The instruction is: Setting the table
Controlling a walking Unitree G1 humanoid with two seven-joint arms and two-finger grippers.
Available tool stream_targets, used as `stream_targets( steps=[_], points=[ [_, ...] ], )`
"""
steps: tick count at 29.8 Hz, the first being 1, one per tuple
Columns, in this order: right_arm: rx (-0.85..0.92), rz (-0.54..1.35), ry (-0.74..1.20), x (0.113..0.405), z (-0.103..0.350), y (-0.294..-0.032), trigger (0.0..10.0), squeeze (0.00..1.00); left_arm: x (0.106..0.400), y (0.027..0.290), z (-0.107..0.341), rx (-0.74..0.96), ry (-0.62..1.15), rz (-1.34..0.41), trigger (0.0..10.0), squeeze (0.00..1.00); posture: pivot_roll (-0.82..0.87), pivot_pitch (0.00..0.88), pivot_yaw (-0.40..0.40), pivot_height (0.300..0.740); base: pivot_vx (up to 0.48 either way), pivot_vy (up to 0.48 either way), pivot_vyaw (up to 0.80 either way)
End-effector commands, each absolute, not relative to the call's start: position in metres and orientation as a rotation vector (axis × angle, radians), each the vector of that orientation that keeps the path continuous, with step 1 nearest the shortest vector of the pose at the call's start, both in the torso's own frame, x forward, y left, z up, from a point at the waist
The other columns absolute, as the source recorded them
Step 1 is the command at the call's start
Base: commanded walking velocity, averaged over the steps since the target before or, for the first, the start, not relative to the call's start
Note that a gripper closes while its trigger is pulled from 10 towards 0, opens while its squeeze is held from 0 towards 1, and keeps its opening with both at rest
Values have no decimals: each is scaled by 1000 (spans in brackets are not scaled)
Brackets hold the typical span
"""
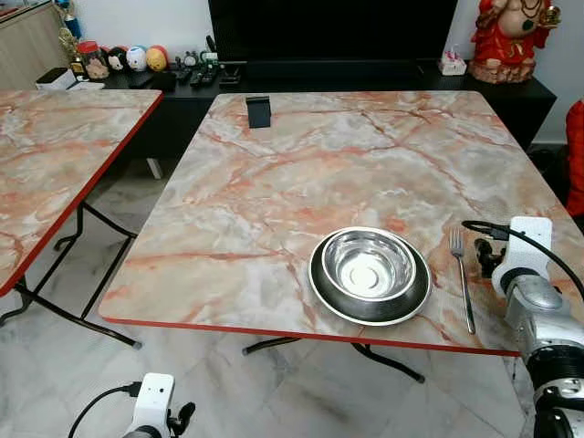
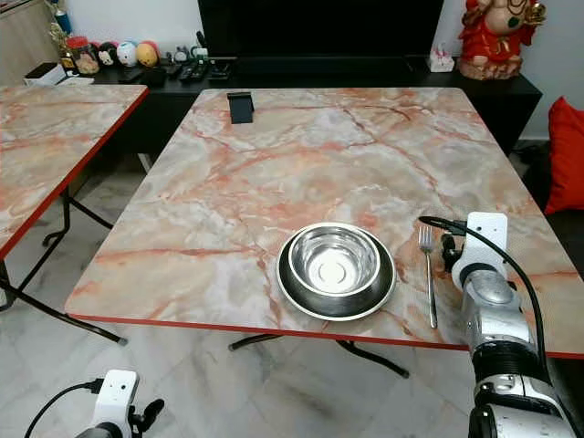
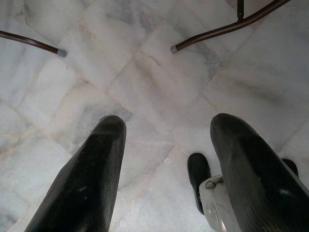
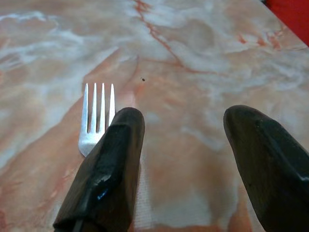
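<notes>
Right wrist view shows the right pincer (image 4: 183, 159) spread wide, empty, just beside the fork (image 4: 96, 118) on the table (image 4: 203, 58).

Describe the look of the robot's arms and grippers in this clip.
Both arms are silver metal with rounded joints, each carrying a white boxy wrist module fed by a black cable. The right gripper and left gripper each have two long, glossy black fingers with rounded tips. No markings are visible.
</notes>
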State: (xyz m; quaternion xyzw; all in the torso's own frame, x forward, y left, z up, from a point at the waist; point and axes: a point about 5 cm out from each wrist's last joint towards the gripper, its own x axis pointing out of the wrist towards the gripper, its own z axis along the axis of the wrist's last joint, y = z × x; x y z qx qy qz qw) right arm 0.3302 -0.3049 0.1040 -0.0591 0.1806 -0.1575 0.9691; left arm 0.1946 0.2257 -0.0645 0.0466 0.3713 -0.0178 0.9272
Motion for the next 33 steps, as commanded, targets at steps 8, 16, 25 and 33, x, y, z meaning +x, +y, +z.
stream_targets(
  steps=[8,16,25,33],
  points=[
    [-120,-295,402,330,102,-306,10000,0,191,227,-67,94,784,-37,10000,0,-10,0,56,740,0,0,0],
    [-121,-268,428,329,100,-305,10000,0,191,226,-67,90,784,-39,10000,0,-9,0,54,740,0,0,0],
    [-122,-245,449,330,97,-301,10000,0,191,225,-67,87,785,-42,10000,0,-9,0,52,740,0,0,0],
    [-129,-239,453,330,97,-300,10000,0,191,224,-67,84,786,-42,10000,0,-8,0,51,740,0,0,0]
  ],
)
